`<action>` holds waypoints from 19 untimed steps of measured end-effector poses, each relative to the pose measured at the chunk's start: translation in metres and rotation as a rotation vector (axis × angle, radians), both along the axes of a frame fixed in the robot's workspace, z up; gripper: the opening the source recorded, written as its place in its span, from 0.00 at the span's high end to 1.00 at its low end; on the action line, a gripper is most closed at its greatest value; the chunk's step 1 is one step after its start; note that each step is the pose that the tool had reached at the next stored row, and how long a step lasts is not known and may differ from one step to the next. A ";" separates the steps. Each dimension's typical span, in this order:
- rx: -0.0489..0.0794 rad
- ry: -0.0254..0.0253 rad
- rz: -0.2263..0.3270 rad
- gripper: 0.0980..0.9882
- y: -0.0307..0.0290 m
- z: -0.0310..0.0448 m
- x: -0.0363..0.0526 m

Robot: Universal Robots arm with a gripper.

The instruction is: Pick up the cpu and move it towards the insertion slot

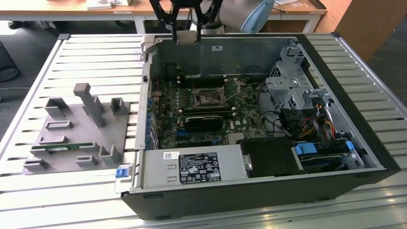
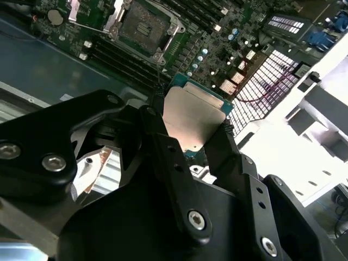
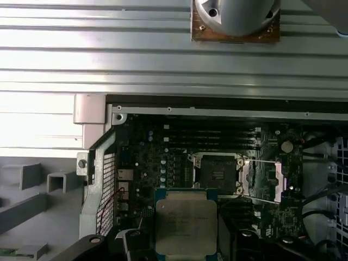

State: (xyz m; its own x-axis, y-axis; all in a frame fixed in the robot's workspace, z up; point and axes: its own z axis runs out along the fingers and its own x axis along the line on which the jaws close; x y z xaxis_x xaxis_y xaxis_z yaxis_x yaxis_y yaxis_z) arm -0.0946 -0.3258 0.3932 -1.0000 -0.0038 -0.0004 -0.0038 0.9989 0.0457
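No print on any label is readable.

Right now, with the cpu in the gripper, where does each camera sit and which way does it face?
Exterior view: off the arm, looking down on the open computer case; the gripper holds the cpu over its far wall.
Second wrist view: on the arm, looking along the black fingers past the cpu to the insertion slot.
First wrist view: on the arm, looking down on the cpu and the insertion slot.
Shared: all three show the cpu and the insertion slot.
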 end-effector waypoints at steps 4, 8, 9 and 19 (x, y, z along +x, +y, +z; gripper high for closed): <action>0.000 0.0001 0.000 0.50 0.0054 -0.0003 0.0092; 0.000 0.0000 0.000 0.50 0.0094 -0.0008 0.0210; 0.000 0.0000 0.000 0.50 0.0100 -0.0009 0.0239; 0.000 0.0001 0.000 0.50 0.0149 -0.0016 0.0473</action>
